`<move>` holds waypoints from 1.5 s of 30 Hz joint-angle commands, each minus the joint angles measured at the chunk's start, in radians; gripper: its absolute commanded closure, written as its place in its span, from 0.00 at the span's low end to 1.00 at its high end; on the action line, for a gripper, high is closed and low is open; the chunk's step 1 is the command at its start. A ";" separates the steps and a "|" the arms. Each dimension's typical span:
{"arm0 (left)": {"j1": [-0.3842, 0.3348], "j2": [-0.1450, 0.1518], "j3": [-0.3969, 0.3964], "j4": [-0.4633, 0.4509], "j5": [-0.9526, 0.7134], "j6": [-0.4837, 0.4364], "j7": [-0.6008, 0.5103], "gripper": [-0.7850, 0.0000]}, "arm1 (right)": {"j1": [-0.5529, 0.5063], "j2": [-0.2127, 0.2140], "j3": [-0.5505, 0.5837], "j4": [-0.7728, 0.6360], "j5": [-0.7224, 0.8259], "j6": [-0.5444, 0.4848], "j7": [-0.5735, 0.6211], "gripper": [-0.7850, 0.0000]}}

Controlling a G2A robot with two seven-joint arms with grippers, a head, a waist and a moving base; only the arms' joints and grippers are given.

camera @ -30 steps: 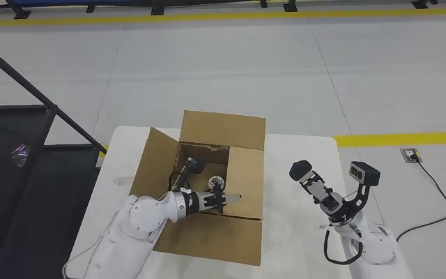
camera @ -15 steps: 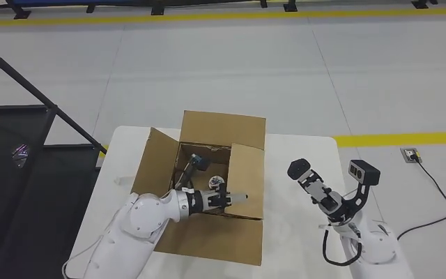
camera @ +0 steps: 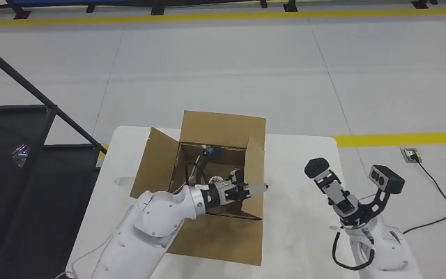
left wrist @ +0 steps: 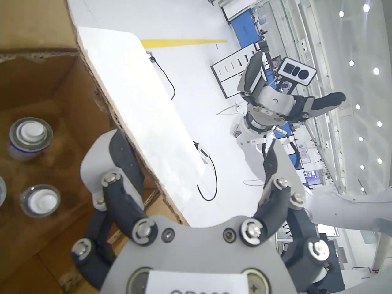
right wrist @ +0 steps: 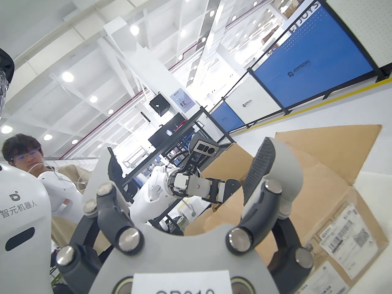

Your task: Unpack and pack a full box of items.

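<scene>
An open cardboard box (camera: pixel 223 130) stands in the middle of the white table (camera: pixel 300 216). My left gripper (camera: pixel 245 190) is open and straddles the box's right flap (camera: pixel 256 174). In the left wrist view the gripper (left wrist: pixel 196 145) has one finger inside the box and the other outside over the table. White-capped bottles (left wrist: pixel 29 136) stand upright on the box floor. My right gripper (camera: pixel 317 168) hangs open and empty above the table to the right of the box; in its own view the gripper (right wrist: pixel 186 151) faces the box (right wrist: pixel 321 191).
The box's back and left flaps are folded outward. A printed label (right wrist: pixel 346 231) is stuck on the box's right side. Bare table lies between the box and the right arm. A black frame (camera: pixel 42 97) stands off the table's left side.
My left gripper has moved right and pushed the right flap from lying over the box to nearly upright. The right gripper has drifted a little to the right.
</scene>
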State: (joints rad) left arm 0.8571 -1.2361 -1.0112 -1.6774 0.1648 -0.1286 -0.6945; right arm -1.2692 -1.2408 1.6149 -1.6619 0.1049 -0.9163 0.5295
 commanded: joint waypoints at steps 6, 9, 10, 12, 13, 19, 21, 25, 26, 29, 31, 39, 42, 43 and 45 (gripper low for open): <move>-0.116 -0.045 0.142 0.128 0.037 0.019 0.077 0.00 | -0.096 0.007 0.102 -0.017 -0.021 -0.022 -0.091 0.00; -0.169 -0.075 0.214 0.195 0.030 0.029 0.101 0.00 | -0.096 0.007 0.102 -0.017 -0.021 -0.022 -0.091 0.00; -0.178 -0.081 0.227 0.208 0.024 0.027 0.103 0.00 | -0.096 0.007 0.102 -0.017 -0.021 -0.022 -0.091 0.00; -0.207 -0.098 0.261 0.251 0.012 0.025 0.109 0.00 | -0.096 0.007 0.102 -0.017 -0.021 -0.022 -0.091 0.00; -0.220 -0.107 0.278 0.270 0.008 0.024 0.114 0.00 | -0.096 0.007 0.102 -0.017 -0.021 -0.022 -0.091 0.00; -0.283 -0.160 0.363 0.382 -0.010 0.031 0.130 0.00 | -0.096 0.007 0.102 -0.017 -0.021 -0.022 -0.091 0.00; -0.294 -0.171 0.378 0.408 -0.011 0.029 0.131 0.00 | -0.096 0.007 0.102 -0.017 -0.021 -0.022 -0.091 0.00; -0.309 -0.193 0.398 0.456 -0.017 0.018 0.138 0.00 | -0.096 0.007 0.102 -0.017 -0.021 -0.022 -0.091 0.00; -0.311 -0.197 0.398 0.462 -0.020 0.013 0.139 0.00 | -0.096 0.007 0.102 -0.017 -0.021 -0.022 -0.091 0.00; -0.312 -0.199 0.376 0.456 -0.026 0.002 0.151 0.00 | -0.095 0.007 0.102 -0.021 -0.023 -0.019 -0.093 0.00; -0.302 -0.192 0.350 0.434 -0.022 0.000 0.150 0.00 | -0.092 0.008 0.101 -0.042 -0.041 -0.004 -0.102 0.00; -0.148 -0.113 0.109 0.169 0.048 0.027 0.129 0.00 | -0.015 0.019 0.080 -0.106 -0.129 0.074 -0.053 0.00; -0.036 -0.073 -0.041 0.005 0.067 0.058 0.085 0.00 | 0.029 0.025 0.064 -0.156 -0.209 0.151 0.003 0.00; 0.006 -0.061 -0.092 -0.047 0.059 0.060 0.057 0.00 | 0.044 0.026 0.055 -0.173 -0.240 0.184 0.014 0.00; 0.088 -0.039 -0.205 -0.144 0.087 0.074 0.045 0.00 | 0.078 0.029 0.033 -0.203 -0.314 0.256 0.041 0.00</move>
State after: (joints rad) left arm 0.8961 -1.2847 -1.1501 -1.7651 0.2334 -0.0597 -0.6442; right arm -1.2067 -1.2130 1.6573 -1.8537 -0.1723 -0.6984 0.5584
